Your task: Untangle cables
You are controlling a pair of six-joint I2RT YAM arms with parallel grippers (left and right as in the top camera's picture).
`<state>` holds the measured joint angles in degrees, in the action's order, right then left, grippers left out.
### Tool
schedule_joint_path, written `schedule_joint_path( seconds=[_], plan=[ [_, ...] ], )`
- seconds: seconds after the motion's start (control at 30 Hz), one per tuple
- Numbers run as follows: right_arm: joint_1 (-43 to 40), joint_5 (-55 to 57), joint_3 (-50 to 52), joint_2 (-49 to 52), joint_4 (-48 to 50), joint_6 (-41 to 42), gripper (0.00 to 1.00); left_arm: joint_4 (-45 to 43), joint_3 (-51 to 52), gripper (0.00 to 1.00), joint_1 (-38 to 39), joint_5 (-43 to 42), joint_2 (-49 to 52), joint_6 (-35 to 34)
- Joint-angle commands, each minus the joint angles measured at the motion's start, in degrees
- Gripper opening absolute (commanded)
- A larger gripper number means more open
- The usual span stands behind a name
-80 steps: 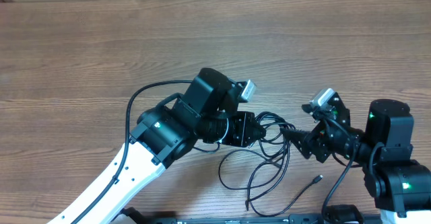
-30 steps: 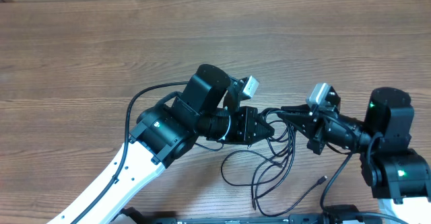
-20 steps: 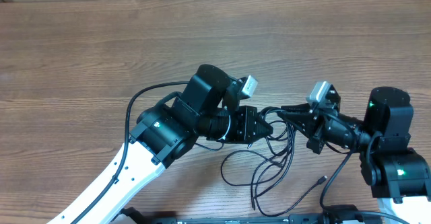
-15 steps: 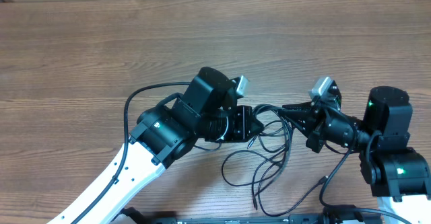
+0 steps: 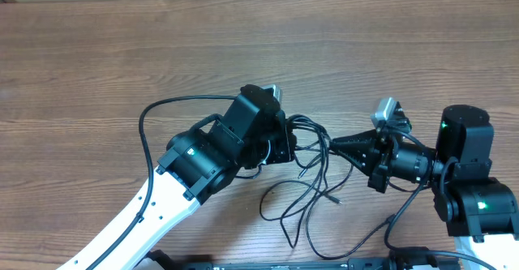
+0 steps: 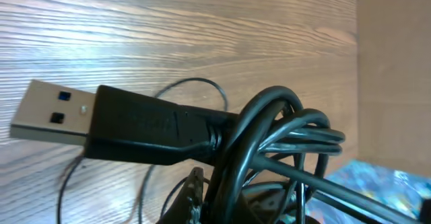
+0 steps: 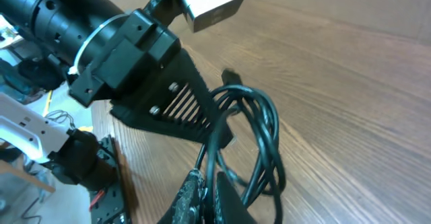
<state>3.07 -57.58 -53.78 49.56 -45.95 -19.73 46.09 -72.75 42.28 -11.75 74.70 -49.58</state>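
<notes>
Wood-grain desk (image 5: pixel 97 59). Left claw (image 5: pixel 295 140) clamped shut on the coil of the cables (image 5: pixel 312 193). Right claw (image 5: pixel 336 140), just right of the left claw, pinched on strands. Loose loops trail below the left claw. USB plug (image 6: pixel 50 113) juts from the coil.

Cables (image 6: pixel 289 135): thin, black, several strands tangled in one looped bundle near the table's (image 5: pixel 243 43) front edge; loose loops trail frontward; one USB plug (image 6: pixel 47 113) exposed.

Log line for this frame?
left tool: shut on cables | right tool: shut on cables | cables: tangled, strung between tools, loops trailing on table
</notes>
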Motion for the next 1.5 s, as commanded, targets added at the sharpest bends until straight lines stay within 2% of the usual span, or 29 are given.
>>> schedule_joint_path(
  seconds=[0.0, 0.07, 0.1, 0.2, 0.47, 0.57, 0.6, 0.63, 0.73, 0.77, 0.87, 0.93, 0.97, 1.13, 1.23, 1.27, 1.3, 1.33, 1.37, 1.47],
  plan=[
    [-0.1, 3.4, -0.6, -0.3, -0.9, 0.0, 0.06, 0.5, -0.5, 0.04, 0.1, 3.6, -0.1, 1.9],
    [-0.1, 9.7, -0.6, -0.3, -1.5, 0.0, 0.59, 0.3, -0.5, 0.04, 0.1, 0.1, -0.1, 7.8],
    [-0.1, 10.5, -0.6, -0.3, -1.4, -0.4, 0.66, 0.3, -0.5, 0.04, 0.1, -1.1, -0.1, 9.4],
    [-0.1, 10.4, -0.6, -0.3, -1.7, -3.7, 0.77, -0.1, -0.5, 0.04, 0.1, -6.0, -0.1, 14.1],
    [-0.1, 9.4, -0.6, -0.3, -3.3, -11.0, 0.83, -3.7, -0.5, 0.04, 0.1, -18.5, -0.1, 20.0],
    [-0.1, 9.6, -0.6, -0.3, -3.5, -12.3, 0.82, -5.5, -0.5, 0.04, 0.1, -21.6, -0.1, 20.0],
    [-0.1, 9.6, -0.6, -0.3, -3.3, -12.3, 0.79, -5.8, -0.5, 0.04, 0.1, -22.5, -0.1, 20.0],
    [-0.1, 9.6, -0.6, -0.3, -3.0, -12.3, 0.65, -6.1, -0.5, 0.04, 0.1, -22.8, -0.1, 20.0],
    [-0.1, 9.6, -0.6, -0.3, -2.4, -12.3, 0.37, -5.9, -0.5, 0.04, 0.1, -22.1, -0.1, 19.5],
    [-0.1, 9.6, -0.6, -0.3, -2.4, -12.3, 0.34, -5.9, -0.5, 0.04, 0.1, -21.9, -0.1, 19.2],
    [-0.1, 9.6, -0.6, -0.3, -2.2, -12.3, 0.34, -5.1, -0.5, 0.04, 0.1, -20.0, -0.1, 17.1],
    [-0.1, 9.6, -0.6, -0.3, -2.1, -12.3, 0.50, -4.4, -0.5, 0.04, 0.1, -20.0, -0.1, 16.6],
    [-0.1, 9.6, -0.6, -0.3, -2.1, -12.3, 0.55, -3.9, -0.5, 0.04, 0.2, -20.3, -0.1, 16.6],
    [-0.1, 9.6, -0.6, -0.3, -1.2, -12.2, 0.55, -3.8, -0.5, 0.04, 0.2, -21.6, -0.1, 16.6],
    [-0.1, 9.6, -0.6, -0.3, 0.1, -11.8, 0.47, -3.8, -0.5, 0.04, 0.2, -22.7, -0.1, 16.6],
    [-0.1, 9.6, -0.6, -0.3, 0.5, -11.8, 0.42, -3.8, -0.5, 0.04, 0.2, -22.7, -0.1, 16.6],
    [-0.1, 9.6, -0.6, -0.3, 1.4, -11.8, 0.27, -3.8, -0.5, 0.04, 0.2, -22.7, -0.1, 16.6],
    [-0.1, 9.6, -0.6, -0.3, 1.7, -11.8, 0.20, -3.8, -0.5, 0.04, 0.2, -22.7, -0.1, 16.6],
    [-0.1, 9.6, -0.6, -0.3, 2.1, -11.8, 0.15, -3.7, -0.5, 0.04, 0.2, -22.6, -0.1, 16.6],
    [-0.1, 9.6, -0.6, -0.3, 2.3, -11.8, 0.07, -3.6, -0.5, 0.04, 0.2, -22.4, -0.1, 16.6]
  ],
)
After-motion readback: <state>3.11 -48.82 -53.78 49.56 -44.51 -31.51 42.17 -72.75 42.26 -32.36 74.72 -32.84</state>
